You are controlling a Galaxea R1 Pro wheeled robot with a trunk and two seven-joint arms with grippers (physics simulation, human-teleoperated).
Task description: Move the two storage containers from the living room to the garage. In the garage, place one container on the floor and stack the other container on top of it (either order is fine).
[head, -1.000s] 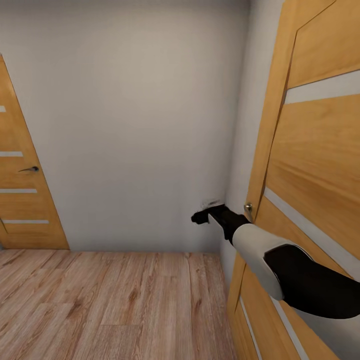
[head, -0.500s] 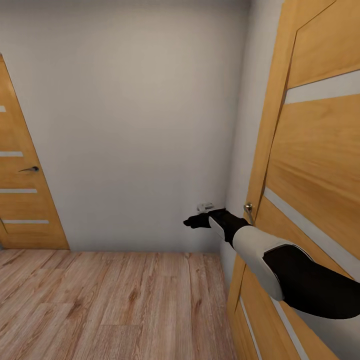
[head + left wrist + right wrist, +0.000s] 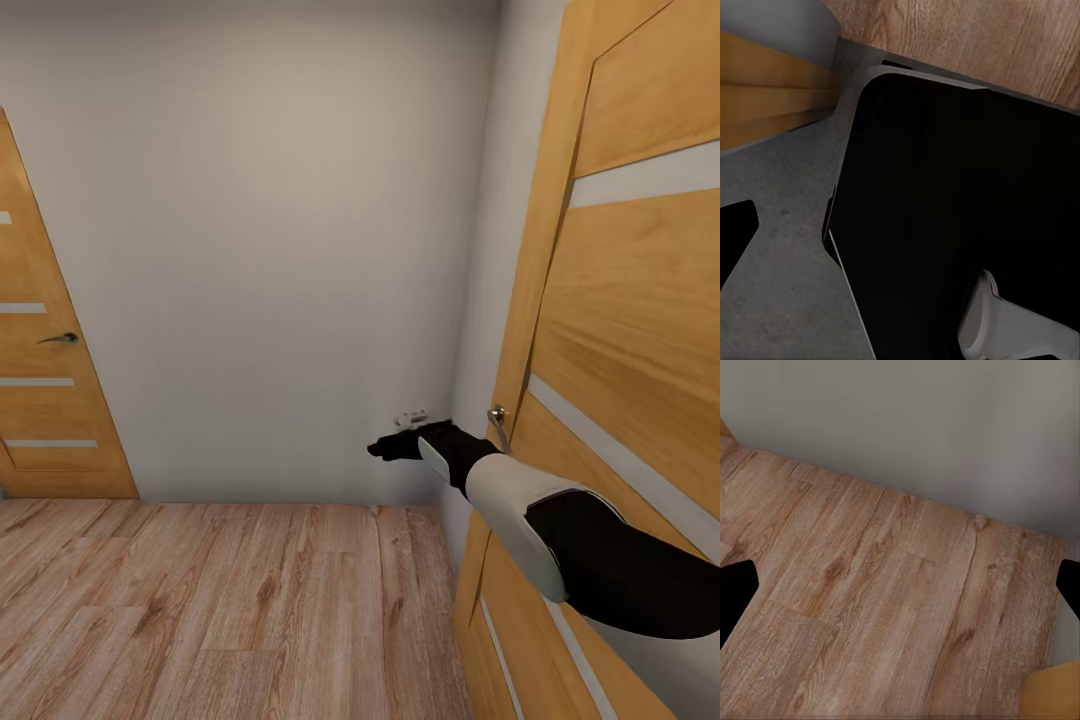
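Note:
The two storage containers are out of view. My right arm reaches forward beside a wooden door (image 3: 630, 330) on the right. Its gripper (image 3: 386, 447) hangs just left of the door's metal handle (image 3: 496, 417), apart from it and close to the grey wall. In the right wrist view the gripper (image 3: 900, 592) is open with nothing in it, its dark fingertips (image 3: 735, 592) at the picture's two sides over light wood planks. In the left wrist view one dark fingertip (image 3: 735, 236) shows over a grey surface beside my own black body (image 3: 960, 210).
I face a grey wall (image 3: 270, 250) at the end of a narrow passage with a light wood plank floor (image 3: 220, 610). A second wooden door (image 3: 45, 380), closed, stands at the left. The right door takes up the whole right side.
My right gripper has slid a little to the left and down, away from the door handle. The door and the view have not shifted.

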